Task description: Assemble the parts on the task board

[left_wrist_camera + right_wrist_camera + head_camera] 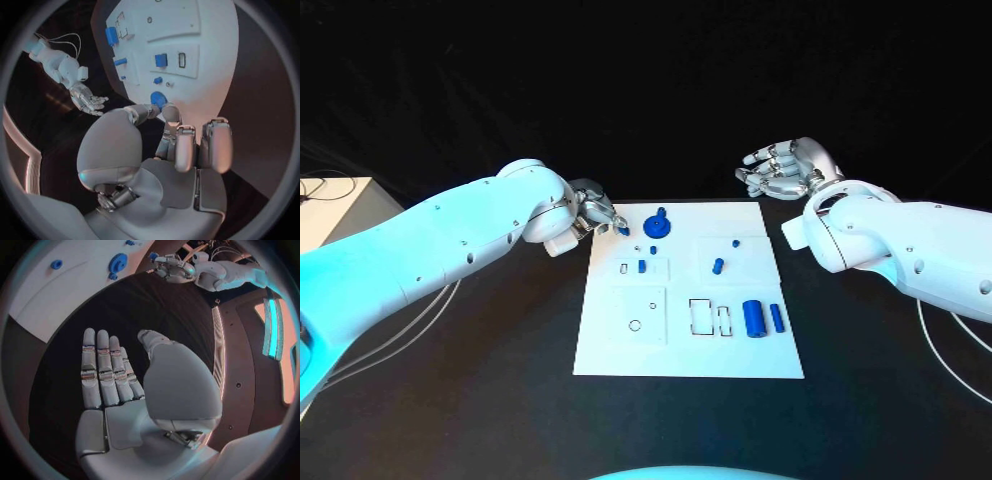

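The task board (689, 350) lies flat on the black table (473, 400). On the board's far end sits a round blue gear part (658, 222), with small blue pegs (718, 266) toward the board's middle and two blue cylinders (763, 318) near its right edge. The left hand (593, 215) hovers at the board's far left corner, just beside the gear, fingers curled in and pinching a small blue piece. The right hand (788, 168) hangs beyond the board's far right corner, well apart from it, fingers spread and holding nothing
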`<state>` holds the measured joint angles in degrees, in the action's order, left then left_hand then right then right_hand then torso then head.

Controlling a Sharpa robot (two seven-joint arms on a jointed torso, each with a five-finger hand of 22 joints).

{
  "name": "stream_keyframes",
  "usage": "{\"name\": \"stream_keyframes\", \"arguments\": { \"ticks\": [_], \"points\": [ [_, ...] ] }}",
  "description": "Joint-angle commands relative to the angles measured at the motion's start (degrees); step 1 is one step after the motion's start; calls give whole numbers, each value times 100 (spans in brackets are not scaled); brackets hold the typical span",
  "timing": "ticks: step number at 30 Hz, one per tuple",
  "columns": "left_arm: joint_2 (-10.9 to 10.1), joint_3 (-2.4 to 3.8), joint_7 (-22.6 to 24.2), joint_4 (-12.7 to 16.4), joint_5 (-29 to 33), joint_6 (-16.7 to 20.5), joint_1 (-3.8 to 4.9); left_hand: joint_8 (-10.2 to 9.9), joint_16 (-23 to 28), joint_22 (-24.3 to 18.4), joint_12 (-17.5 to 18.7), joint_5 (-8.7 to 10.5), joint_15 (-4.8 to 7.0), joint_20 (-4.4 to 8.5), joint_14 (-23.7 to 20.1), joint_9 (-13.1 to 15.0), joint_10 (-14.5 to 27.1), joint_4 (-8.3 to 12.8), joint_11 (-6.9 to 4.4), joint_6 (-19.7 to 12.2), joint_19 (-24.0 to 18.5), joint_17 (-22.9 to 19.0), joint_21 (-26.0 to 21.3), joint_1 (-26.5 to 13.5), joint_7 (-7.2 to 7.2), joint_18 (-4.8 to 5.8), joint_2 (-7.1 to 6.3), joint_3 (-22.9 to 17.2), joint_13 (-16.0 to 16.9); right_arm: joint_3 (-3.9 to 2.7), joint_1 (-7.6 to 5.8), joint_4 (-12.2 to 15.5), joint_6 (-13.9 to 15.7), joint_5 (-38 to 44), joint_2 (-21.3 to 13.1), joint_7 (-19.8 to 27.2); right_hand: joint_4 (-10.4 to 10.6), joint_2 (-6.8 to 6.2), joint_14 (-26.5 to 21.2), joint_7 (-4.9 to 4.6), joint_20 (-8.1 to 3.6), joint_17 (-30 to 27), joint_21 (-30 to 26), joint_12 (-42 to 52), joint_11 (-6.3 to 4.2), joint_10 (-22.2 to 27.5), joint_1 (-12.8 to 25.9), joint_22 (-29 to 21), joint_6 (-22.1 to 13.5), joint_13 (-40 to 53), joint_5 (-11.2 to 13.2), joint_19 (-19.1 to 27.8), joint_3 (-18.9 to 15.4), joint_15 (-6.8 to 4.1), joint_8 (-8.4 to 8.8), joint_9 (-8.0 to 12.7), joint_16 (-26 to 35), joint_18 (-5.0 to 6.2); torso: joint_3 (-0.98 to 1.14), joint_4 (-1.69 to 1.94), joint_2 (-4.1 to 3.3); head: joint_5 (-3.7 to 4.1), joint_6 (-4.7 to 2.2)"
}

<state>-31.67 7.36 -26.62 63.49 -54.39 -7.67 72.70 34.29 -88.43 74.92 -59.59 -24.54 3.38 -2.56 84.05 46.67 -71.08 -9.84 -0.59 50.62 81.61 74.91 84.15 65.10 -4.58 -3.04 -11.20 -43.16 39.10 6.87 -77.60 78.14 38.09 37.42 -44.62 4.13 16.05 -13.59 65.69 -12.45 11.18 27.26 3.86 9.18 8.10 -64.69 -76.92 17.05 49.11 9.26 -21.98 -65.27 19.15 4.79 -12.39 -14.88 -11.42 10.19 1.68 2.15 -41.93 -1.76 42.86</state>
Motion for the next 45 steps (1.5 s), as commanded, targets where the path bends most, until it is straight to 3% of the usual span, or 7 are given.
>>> {"name": "stream_keyframes", "arguments": {
  "ticks": [1,6,17,23,32,45],
  "points": [
    [-115,-5,-93,268,95,362,-10,32,-15,402,-39,-52,42,2,519,192,-42,1087,13,100,29,1252,28,-52,43,17,-6,-1035,17,-2,5,-14,-120,-78,-10,136,1,-9,-18,-18,14,-21,-23,-42,40,28,13,-36,-43,-28,-34,58,-14,47,2,9,47,31,-14,22,29,-2,9],
    [-280,-46,-122,578,-118,483,-38,43,-18,411,-62,-90,47,6,520,203,-58,1096,10,108,35,1257,33,-70,48,19,-14,-1037,54,-1,11,-43,-159,-130,-20,186,-13,8,-75,-44,45,-85,-28,-78,71,92,-4,-159,-76,-111,-37,128,-23,81,12,18,147,28,-27,38,60,-9,36],
    [-471,-309,-150,983,-353,632,-143,61,-19,412,-96,-143,54,11,521,216,-86,1115,1,124,36,1257,35,-85,59,19,-23,-1052,107,2,24,-71,-164,-162,-23,216,-17,7,-86,-52,55,-104,-26,-86,79,108,-7,-197,-85,-137,-37,146,-31,90,14,21,174,29,-43,78,113,-16,99],
    [-496,-408,-158,1070,-422,646,-269,61,-19,412,-96,-143,54,11,521,216,-86,1115,1,124,36,1257,35,-85,59,19,-23,-1052,107,2,29,-78,-163,-164,-26,215,-18,8,-89,-54,56,-108,-26,-87,81,111,-8,-204,-87,-143,-38,149,-32,92,15,21,180,29,-43,65,101,-38,110],
    [-450,-454,-161,1111,-596,660,-419,63,-18,406,-101,-152,56,13,521,218,-90,1119,-1,127,31,1256,32,-87,60,17,-23,-1056,116,3,34,-79,-169,-164,-21,213,-18,8,-90,-55,58,-112,-26,-88,83,114,-8,-211,-89,-148,-39,152,-33,94,16,22,184,29,-34,59,85,-37,143],
    [-388,-464,-154,1084,-870,708,-463,67,-18,411,-104,-165,58,15,521,222,-94,1125,-3,130,35,1257,35,-92,63,18,-25,-1062,120,3,35,-67,-176,-164,-27,205,-19,9,-92,-57,61,-117,-25,-90,85,118,-9,-222,-92,-155,-40,157,-36,96,17,23,192,29,-33,64,88,-14,208]
  ]
}}
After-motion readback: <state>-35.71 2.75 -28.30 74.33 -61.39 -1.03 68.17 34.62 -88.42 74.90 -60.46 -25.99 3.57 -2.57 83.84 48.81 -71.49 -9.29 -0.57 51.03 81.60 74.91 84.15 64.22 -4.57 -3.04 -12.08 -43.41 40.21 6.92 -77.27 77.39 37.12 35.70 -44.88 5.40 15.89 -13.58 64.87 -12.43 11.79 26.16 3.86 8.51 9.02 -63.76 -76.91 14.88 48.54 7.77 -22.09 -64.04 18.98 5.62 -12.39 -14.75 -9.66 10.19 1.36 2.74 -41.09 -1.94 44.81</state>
